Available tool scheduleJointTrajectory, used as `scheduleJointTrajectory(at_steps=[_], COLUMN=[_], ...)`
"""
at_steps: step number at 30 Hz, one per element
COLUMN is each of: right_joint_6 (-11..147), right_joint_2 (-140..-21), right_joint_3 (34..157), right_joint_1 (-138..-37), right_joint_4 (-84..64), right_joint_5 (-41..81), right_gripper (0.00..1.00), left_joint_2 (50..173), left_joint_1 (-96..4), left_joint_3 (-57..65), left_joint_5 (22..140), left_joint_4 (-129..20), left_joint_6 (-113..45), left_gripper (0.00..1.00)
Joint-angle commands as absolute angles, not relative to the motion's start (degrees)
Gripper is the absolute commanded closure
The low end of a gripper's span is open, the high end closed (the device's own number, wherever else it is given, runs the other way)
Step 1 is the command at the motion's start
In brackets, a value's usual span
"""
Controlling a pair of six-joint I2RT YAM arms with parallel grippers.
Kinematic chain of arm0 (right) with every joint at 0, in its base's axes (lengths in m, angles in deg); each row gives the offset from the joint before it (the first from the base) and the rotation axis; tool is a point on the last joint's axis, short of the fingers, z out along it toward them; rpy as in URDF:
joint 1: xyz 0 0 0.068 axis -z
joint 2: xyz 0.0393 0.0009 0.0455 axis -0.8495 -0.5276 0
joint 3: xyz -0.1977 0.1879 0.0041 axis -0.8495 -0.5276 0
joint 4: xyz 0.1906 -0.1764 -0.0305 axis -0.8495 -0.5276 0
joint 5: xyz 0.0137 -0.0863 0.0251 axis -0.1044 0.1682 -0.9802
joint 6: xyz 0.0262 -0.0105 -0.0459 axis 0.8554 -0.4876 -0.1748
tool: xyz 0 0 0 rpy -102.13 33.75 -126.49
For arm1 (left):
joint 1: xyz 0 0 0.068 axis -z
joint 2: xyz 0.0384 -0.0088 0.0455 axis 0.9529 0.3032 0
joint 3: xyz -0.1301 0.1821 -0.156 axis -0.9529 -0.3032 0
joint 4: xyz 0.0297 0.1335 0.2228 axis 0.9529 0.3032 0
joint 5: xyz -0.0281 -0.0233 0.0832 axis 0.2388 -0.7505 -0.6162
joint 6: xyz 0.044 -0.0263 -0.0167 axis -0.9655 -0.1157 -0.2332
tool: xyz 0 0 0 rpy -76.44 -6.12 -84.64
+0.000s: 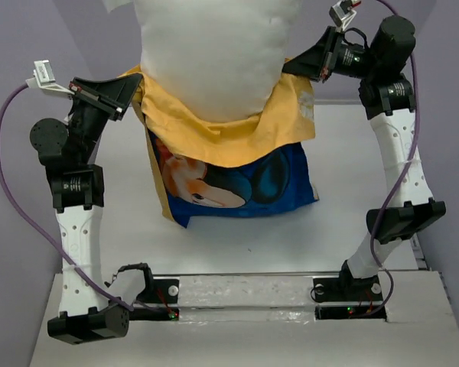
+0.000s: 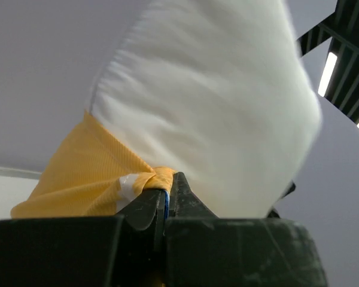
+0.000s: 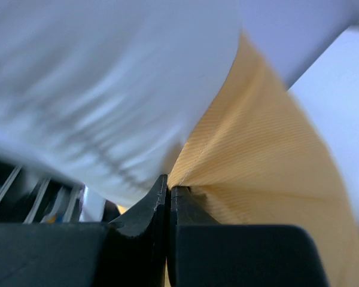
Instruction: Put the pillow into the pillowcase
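Top external view: the pillow (image 1: pixel 214 53) stands upright between the two arms, raised above the far half of the tabletop (image 1: pixel 352 160). Its lower end sits inside the mouth of the pillowcase (image 1: pixel 237 141), and most of its white body protrudes above the fabric and runs past the upper edge of the view. The left tool (image 1: pixel 135 93) is closed on the left edge of the pillowcase mouth; the right tool (image 1: pixel 288 67) is closed on the right edge, slightly higher. The orange-yellow fabric sags in a loose band across the front of the pillow between the two grip points. Below that band the blue face with the cartoon mouse print (image 1: pixel 214 183) hangs down, and its lower end reaches the tabletop. Left wrist view: the jaws are pressed together with a fold of orange-yellow fabric and a thin blue edge pinched between them; the pillow bulges directly above and to the right. Right wrist view: the jaws are likewise pressed together on a gathered fold of orange-yellow fabric, with the blurred white pillow filling the upper left.
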State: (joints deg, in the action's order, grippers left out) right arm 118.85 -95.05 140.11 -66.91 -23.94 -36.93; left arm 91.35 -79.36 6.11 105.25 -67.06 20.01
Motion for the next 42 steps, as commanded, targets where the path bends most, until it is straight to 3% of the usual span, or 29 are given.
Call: scheduleJointTrajectory(at_steps=[1, 3, 5, 6, 7, 9, 11, 12, 13, 15, 17, 18, 19, 20, 21, 22, 24, 25, 26, 28, 29, 30, 31, 34, 35, 36, 38, 40, 42], right_joint_6=[110.81, 116.59, 110.58, 106.55, 104.94, 100.29, 102.91, 99.60, 95.73, 96.49, 83.35, 83.74, 84.44, 84.53, 83.84, 83.13, 83.21, 87.39, 87.26, 86.23, 83.77, 81.92, 83.72, 80.24, 79.88, 80.57, 82.15, 80.94, 81.11], right_joint_2=[-89.14, -90.41, -98.32, -99.39, -99.40, -84.52, -75.51, -79.84, -86.32, -98.51, -90.39, -77.29, -74.29, -77.83, -84.74, -93.59, -82.85, -77.13, -82.29, -91.02, -90.61, -87.74, -82.49, -76.72, -75.33, -69.40, -71.42, -80.18, -72.67], right_joint_3=[139.26, 135.90, 158.46, 183.22, 183.90, 143.22, 126.37, 135.83, 170.64, 194.72, 183.46, 168.85, 151.04, 161.66, 178.03, 193.95, 164.84, 153.61, 176.56, 194.14, 181.32, 165.00, 148.66, 159.01, 153.38, 127.66, 131.14, 165.59, 150.29], right_joint_1=[-65.62, -63.79, -62.46, -62.46, -62.46, -67.01, -67.04, -66.07, -66.06, -66.06, -75.68, -76.43, -76.44, -76.44, -76.44, -76.44, -76.44, -76.44, -75.83, -75.82, -75.82, -75.82, -75.82, -75.82, -75.82, -75.21, -70.31, -69.67, -70.45], right_joint_4=[-32.88, -24.39, -36.37, -46.63, -48.12, -37.85, -19.46, -32.45, -39.02, -53.26, -64.01, -38.98, -26.73, -28.26, -51.68, -64.27, -42.60, -32.24, -35.62, -53.87, -63.59, -58.47, -46.15, -41.79, -42.33, -30.94, -31.23, -44.76, -39.50], right_joint_5=[-28.35, -32.80, -31.27, -23.33, -23.16, -18.99, -18.06, -15.02, -5.85, -11.32, -4.51, 5.66, 12.89, 13.83, 9.75, 5.36, 0.87, 4.66, 7.14, -0.13, 2.22, 2.68, -0.19, 8.22, 8.13, 10.65, 7.56, 5.83, 1.98], right_gripper=[1.00, 1.00, 1.00, 1.00, 1.00, 1.00, 1.00, 1.00, 1.00, 1.00, 1.00, 1.00, 1.00, 1.00, 1.00, 1.00, 1.00, 1.00, 1.00, 1.00, 1.00, 1.00, 1.00, 1.00, 1.00, 1.00, 1.00, 1.00, 1.00], left_joint_2=[87.29, 89.28, 96.75, 95.46, 92.58, 81.37, 82.07, 85.66, 94.40, 93.45, 80.90, 85.82, 92.31, 99.86, 104.81, 102.77, 90.15, 91.05, 97.41, 107.54, 103.32, 90.48, 88.79, 97.10, 93.38, 85.95, 89.01, 95.94, 87.09], left_joint_1=[-79.91, -80.08, -79.83, -77.73, -77.28, -77.10, -76.49, -76.40, -76.39, -76.57, -75.87, -74.56, -74.64, -74.55, -74.11, -68.63, -63.84, -64.35, -64.27, -64.18, -62.35, -61.64, -62.32, -64.90, -61.66, -57.63, -60.11, -61.21, -57.51], left_joint_3=[8.11, 5.67, 25.65, 32.59, 29.35, 7.42, 10.54, 23.91, 46.67, 42.74, 17.43, 17.98, 37.04, 48.72, 56.75, 47.35, 23.02, 32.30, 47.54, 63.58, 50.63, 29.45, 9.57, 38.73, 30.98, 8.37, 10.75, 39.86, 26.36], left_joint_5=[100.82, 104.31, 106.70, 101.57, 99.08, 94.67, 96.32, 96.25, 98.16, 103.10, 91.78, 86.19, 84.31, 88.03, 104.26, 102.85, 89.89, 88.09, 89.03, 101.92, 96.22, 93.55, 93.17, 98.34, 95.66, 84.32, 85.75, 97.39, 84.78], left_joint_4=[-72.31, -81.03, -76.09, -67.26, -66.47, -74.92, -82.79, -77.42, -68.58, -68.05, -74.33, -72.98, -66.36, -59.50, -56.82, -56.62, -75.91, -72.04, -63.04, -48.27, -48.36, -74.64, -80.82, -60.77, -62.06, -71.29, -69.13, -59.42, -66.29], left_joint_6=[14.66, 22.57, 19.28, 10.46, 7.67, 9.46, 11.52, 6.64, 2.68, 1.85, -1.21, -3.76, -5.78, -4.67, -3.18, -4.82, -2.39, -2.72, -5.51, -7.64, -10.52, -3.33, 0.05, -11.81, -14.39, -15.72, -11.19, -15.17, -19.61], left_gripper=[1.00, 1.00, 1.00, 1.00, 1.00, 1.00, 1.00, 1.00, 1.00, 1.00, 1.00, 1.00, 1.00, 1.00, 1.00, 1.00, 1.00, 1.00, 1.00, 1.00, 1.00, 1.00, 1.00, 1.00, 1.00, 1.00, 1.00, 1.00, 1.00])
